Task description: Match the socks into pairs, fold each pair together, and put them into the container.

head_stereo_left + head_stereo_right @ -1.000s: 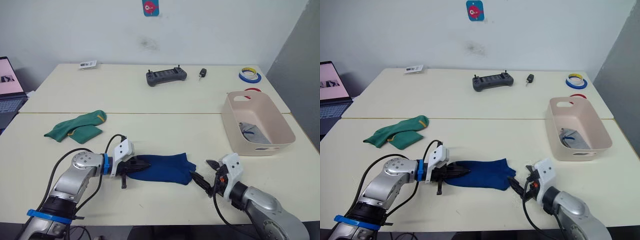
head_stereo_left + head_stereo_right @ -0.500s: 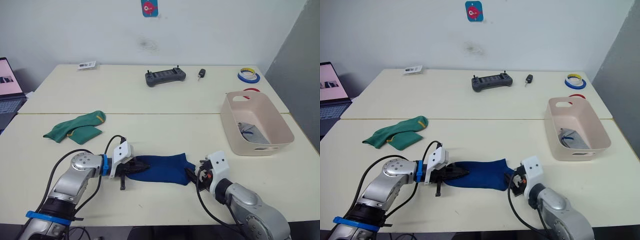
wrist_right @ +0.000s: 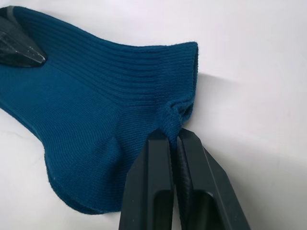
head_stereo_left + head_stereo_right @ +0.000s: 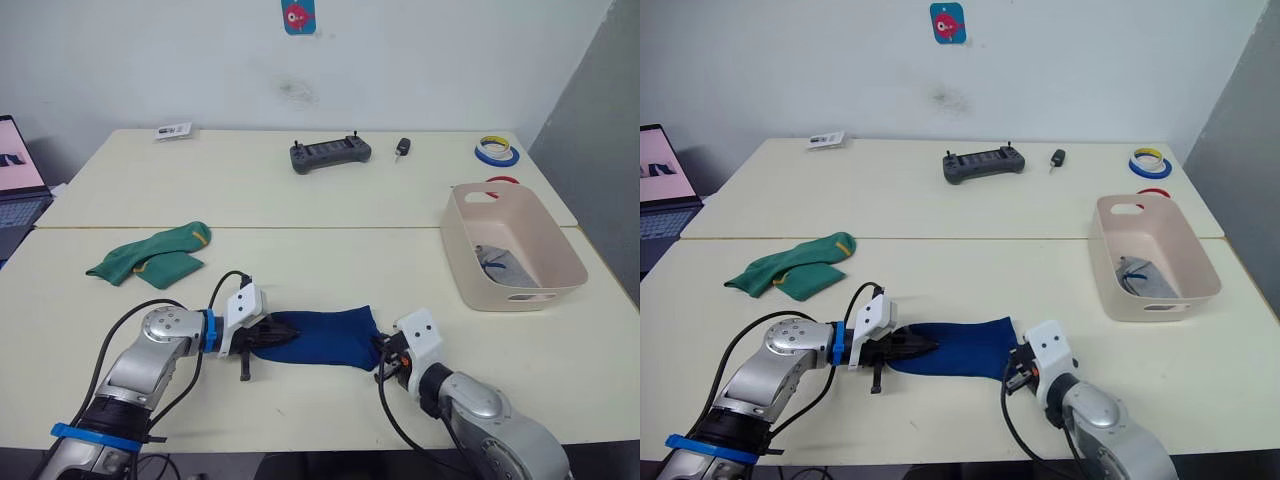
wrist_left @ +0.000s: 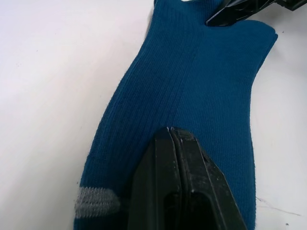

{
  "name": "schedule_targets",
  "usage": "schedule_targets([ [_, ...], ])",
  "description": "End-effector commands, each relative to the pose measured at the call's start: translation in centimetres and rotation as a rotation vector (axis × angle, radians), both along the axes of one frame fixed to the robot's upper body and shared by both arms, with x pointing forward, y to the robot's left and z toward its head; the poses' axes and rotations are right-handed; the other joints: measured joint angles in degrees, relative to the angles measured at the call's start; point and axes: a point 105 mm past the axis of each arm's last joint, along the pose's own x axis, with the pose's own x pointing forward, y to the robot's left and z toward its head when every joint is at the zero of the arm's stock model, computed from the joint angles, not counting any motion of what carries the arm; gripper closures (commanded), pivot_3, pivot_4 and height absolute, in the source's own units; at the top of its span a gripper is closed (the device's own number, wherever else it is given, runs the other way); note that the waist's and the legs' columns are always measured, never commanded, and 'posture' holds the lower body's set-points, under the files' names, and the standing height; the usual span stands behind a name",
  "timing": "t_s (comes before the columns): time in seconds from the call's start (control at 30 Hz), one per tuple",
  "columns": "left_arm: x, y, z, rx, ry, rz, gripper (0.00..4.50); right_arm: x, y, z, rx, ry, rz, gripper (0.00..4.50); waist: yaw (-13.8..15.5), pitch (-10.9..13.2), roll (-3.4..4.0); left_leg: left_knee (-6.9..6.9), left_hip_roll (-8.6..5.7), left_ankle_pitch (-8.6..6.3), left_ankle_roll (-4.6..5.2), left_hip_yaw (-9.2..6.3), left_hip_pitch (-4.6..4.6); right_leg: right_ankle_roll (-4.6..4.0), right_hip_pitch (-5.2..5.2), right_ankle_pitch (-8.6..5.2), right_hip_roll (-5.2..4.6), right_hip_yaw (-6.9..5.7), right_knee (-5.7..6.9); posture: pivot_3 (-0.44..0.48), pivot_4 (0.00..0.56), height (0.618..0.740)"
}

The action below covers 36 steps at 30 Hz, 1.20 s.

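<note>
Right claw (image 4: 382,353) advanced, pinching blue socks (image 4: 320,338); long axis left-right.

Two cream tables (image 4: 300,200) pushed together, seam running across, against a plain white wall (image 4: 420,60) with a faint smudge (image 4: 293,90) and a small blue-and-red sticker (image 4: 300,15) high up. On the far table, well beyond the fingers: a dark controller (image 4: 331,153), a small black key fob (image 4: 404,147), tape rolls (image 4: 499,151) and a white label card (image 4: 174,130). An open laptop (image 4: 18,180) sits off the left edge and a grey panel (image 4: 600,140) stands at right; lighting even.
</note>
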Motion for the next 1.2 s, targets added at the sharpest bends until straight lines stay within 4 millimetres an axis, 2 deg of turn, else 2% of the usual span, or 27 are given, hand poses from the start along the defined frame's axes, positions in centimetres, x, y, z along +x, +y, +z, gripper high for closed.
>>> schedule_targets([
  [0.03, 0.4, -0.5, 1.2, -0.019, -0.014, -0.003, 4.5, 0.9, -1.3, 1.2, -0.016, -0.059, 0.0, 4.49, 0.06, 0.04, 0.0, 0.01, -0.01, 0.0, 0.0, 0.0, -0.03, 0.0, -0.01, 0.0, 0.0, 0.0, 0.0, 0.0, 0.15, 0.74],
  [0.3, 1.5, -2.9, 2.9, -0.051, -0.077, -0.035, 4.5, 2.7, -4.2, 2.8, -0.115, -0.133, 0.043, 4.49, 0.21, 0.12, 0.0, 0.05, -0.1, 0.0, 0.0, 0.02, -0.19, 0.0, -0.06, 0.01, 0.0, -0.02, -0.07, 0.0, 0.15, 0.74],
  [0.5, 1.3, -3.0, 2.6, -0.023, -0.066, -0.049, 4.5, 2.8, -4.2, 3.5, -0.148, -0.154, 0.113, 4.49, 0.06, 0.12, 0.01, 0.03, -0.04, 0.0, 0.0, -0.07, -0.37, -0.01, -0.17, 0.01, 0.05, -0.05, -0.18, 0.0, 0.15, 0.74],
  [0.7, 0.9, -2.1, 1.5, 0.054, -0.041, -0.05, 4.5, 2.6, -3.9, 3.8, -0.16, -0.168, 0.14, 4.49, 0.13, 0.12, 0.01, 0.12, -0.08, 0.01, 0.0, -0.09, -0.75, -0.02, -0.49, 0.02, 0.02, -0.07, -0.14, 0.0, 0.15, 0.74],
  [0.87, 0.9, -1.6, 0.6, 0.117, -0.028, -0.04, 4.5, 2.3, -2.6, 4.8, -0.127, -0.202, 0.207, 4.49, 0.13, 0.12, 0.01, 0.12, -0.06, 0.01, 0.0, -0.12, -0.75, -0.02, -0.5, 0.02, 0.02, -0.1, -0.12, 0.0, 0.15, 0.74],
  [1.0, 0.9, -1.3, 0.0, 0.143, -0.019, -0.036, 4.5, 1.7, -1.0, 6.0, -0.091, -0.22, 0.3, 4.49, 0.11, 0.11, 0.01, 0.12, -0.06, 0.01, 0.0, -0.12, -0.71, -0.02, -0.48, 0.02, 0.02, -0.09, -0.07, 0.0, 0.15, 0.74],
  [1.2, 0.6, -1.1, -0.3, 0.153, -0.012, -0.037, 4.5, 0.9, 2.0, 7.0, -0.019, -0.157, 0.427, 4.49, 0.07, 0.11, 0.01, 0.15, -0.05, 0.01, 0.0, -0.13, -0.64, -0.02, -0.48, 0.02, 0.02, -0.08, 0.11, 0.0, 0.15, 0.74],
])
